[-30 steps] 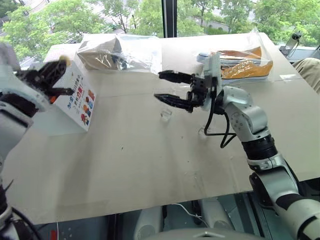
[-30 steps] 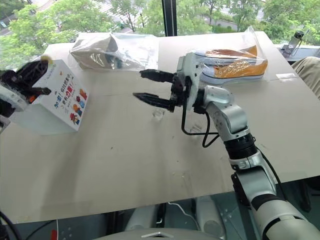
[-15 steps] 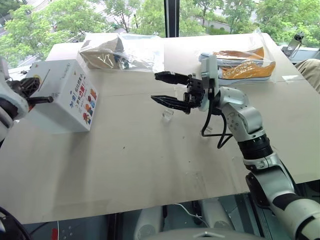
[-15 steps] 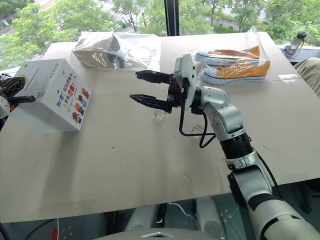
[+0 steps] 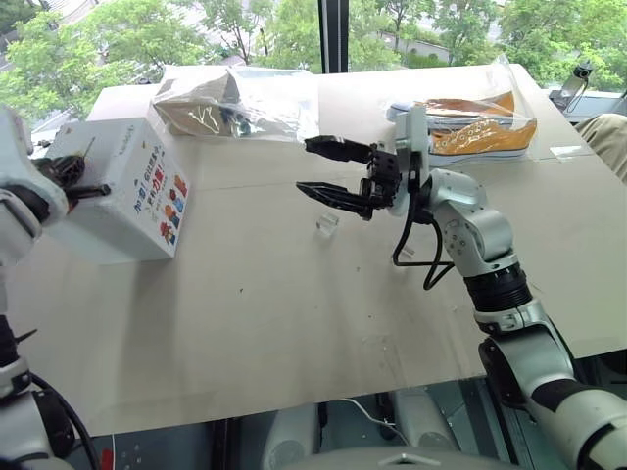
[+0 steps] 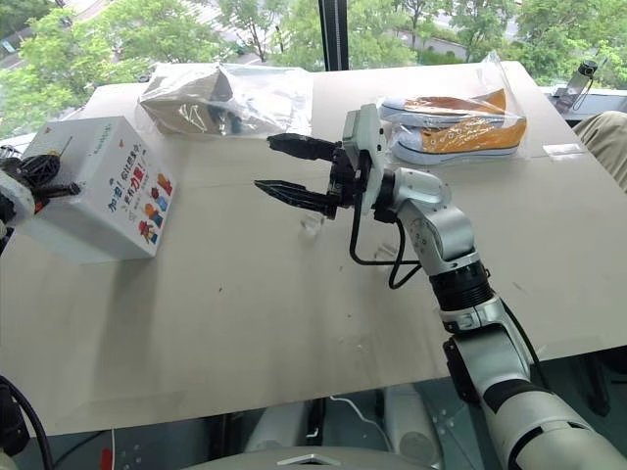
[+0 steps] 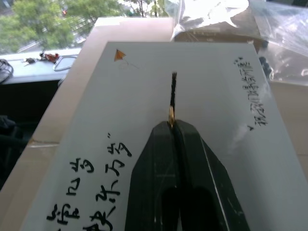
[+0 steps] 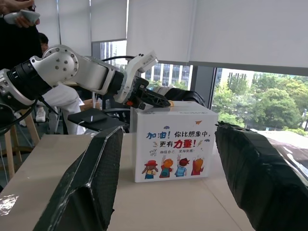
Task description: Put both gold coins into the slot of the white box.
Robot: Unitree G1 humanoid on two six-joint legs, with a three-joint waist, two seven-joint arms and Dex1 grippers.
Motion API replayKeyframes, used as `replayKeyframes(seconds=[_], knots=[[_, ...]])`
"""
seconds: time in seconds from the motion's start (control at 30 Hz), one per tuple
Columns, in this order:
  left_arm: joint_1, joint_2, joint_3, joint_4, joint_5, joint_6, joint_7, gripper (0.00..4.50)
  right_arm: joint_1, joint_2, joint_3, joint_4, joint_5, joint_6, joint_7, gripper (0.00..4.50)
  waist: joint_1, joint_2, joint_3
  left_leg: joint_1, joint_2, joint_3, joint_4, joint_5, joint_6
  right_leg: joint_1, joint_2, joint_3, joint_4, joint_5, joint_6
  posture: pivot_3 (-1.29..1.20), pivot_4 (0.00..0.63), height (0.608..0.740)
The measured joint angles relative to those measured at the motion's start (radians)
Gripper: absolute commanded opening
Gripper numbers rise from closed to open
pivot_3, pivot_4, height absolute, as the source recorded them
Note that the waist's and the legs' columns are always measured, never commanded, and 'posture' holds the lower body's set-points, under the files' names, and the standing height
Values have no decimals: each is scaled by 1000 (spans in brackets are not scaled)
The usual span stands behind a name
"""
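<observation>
Coin (image 7: 170, 116) and slot (image 7: 173, 91) are nearly in line: in the left wrist view a thin gold edge peeks out between the tips of the left gripper (image 7: 174, 126), whose fingers are pressed together on it, and the dark slit runs on from that tip along the same line the fingers point. So the slot's long axis matches the coin's edge, and the coin sits right at the slot's near end, on the top face of the white box (image 5: 125, 201). Whether the coin has already entered the slit or merely rests over it I cannot tell, since the fingers cover most of the disc.

White box stands at the table's (image 5: 294, 323) left side, near the left arm; the right gripper (image 5: 331, 168) hangs well apart from it over the table's middle, pointing toward the box with its jaws spread and nothing between them. The left arm is clearly the one placed for the insertion.

Only one coin's edge can be made out. Small clear cubes (image 5: 325, 224) lie on the table below the right gripper, and bagged shoes (image 5: 480, 125) and another plastic bag (image 5: 235, 103) sit at the far edge.
</observation>
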Motion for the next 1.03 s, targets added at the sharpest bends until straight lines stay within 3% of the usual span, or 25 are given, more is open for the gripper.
replayKeyframes(seconds=[0.13, 0.17, 0.2, 0.27, 0.33, 0.5, 0.6, 0.73, 0.83, 0.9, 1.03], knots=[[0, 0, 0, 0, 29, 2, -18, 0, 2, 0, -1, 0, -1, 0, -4, 3286, -2, 0, 0, 1, 0, 0, 0, -1, 1, 0, 0, 1, 1, 0, 0, 0, 150, 740], [0, -2, 0, 0, 36, 2, -25, 268, 3, 0, -1, 0, -1, 0, -4, 3322, -2, 0, 0, 1, 0, 0, 0, -1, 1, 0, 0, 1, 1, 0, 0, 0, 150, 740], [-1, -5, 0, 0, 47, 0, -28, 824, 3, 0, -1, 0, -2, 0, -4, 3340, -2, 1, 0, 1, 0, 0, 0, -1, 1, 0, 0, 1, 1, 0, 0, 0, 150, 740], [-1, -16, 5, 0, 66, -13, -38, 1102, 3, -1, -1, 0, -3, 0, -4, 3340, 0, 1, -1, 1, 0, 0, 0, -1, 1, 0, 0, 1, 1, 0, 0, 0, 150, 740], [0, -28, 7, -1, 78, -32, -57, 1971, 3, -1, -2, 0, -3, 0, -5, 3340, 3, 1, -1, 1, 0, 0, 0, -1, 1, 0, -1, 0, 1, 0, 0, 0, 150, 740], [36, -126, 33, -71, 110, -194, -135, 1971, 24, -24, -17, -23, 7, 20, -8, 3340, 14, 1, -1, -2, -1, -1, 1, 1, -1, 0, -3, 0, -1, 0, 0, 0, 150, 740], [102, -188, 59, -235, 33, -231, -229, 1971, 79, -72, -55, -61, 31, 61, -9, 3340, 25, 0, -2, -5, -1, -1, 0, 2, -3, 0, -4, 1, -5, 0, 0, 0, 150, 740], [327, -310, 71, -547, -133, -213, -303, 1971, 231, -204, -107, -101, 43, 88, 18, 3340, 30, 0, -2, -5, -1, 1, -2, 1, -2, 0, -6, 3, -10, 0, 0, 0, 150, 740], [460, -429, -21, -662, -161, -193, -264, 1971, 351, -287, -145, -98, 35, 86, 44, 3340, 29, 0, -2, -4, 0, 0, -2, -2, 2, 0, -5, 3, -8, 0, 0, 0, 150, 740], [540, -495, -102, -713, -99, -235, -240, 1971, 416, -336, -153, -90, 10, 44, 69, 3340, 27, 0, -2, 1, 0, 2, -2, -2, 3, 3, -3, 5, -6, 0, 0, 0, 150, 740], [700, -500, -286, -692, 78, -330, -280, 1971, 533, -419, -188, 47, -72, -97, 108, 3340, 30, 1, -2, 9, 0, 7, -1, -2, 3, 11, 5, 3, -6, -3, -4, 0, 150, 740]])
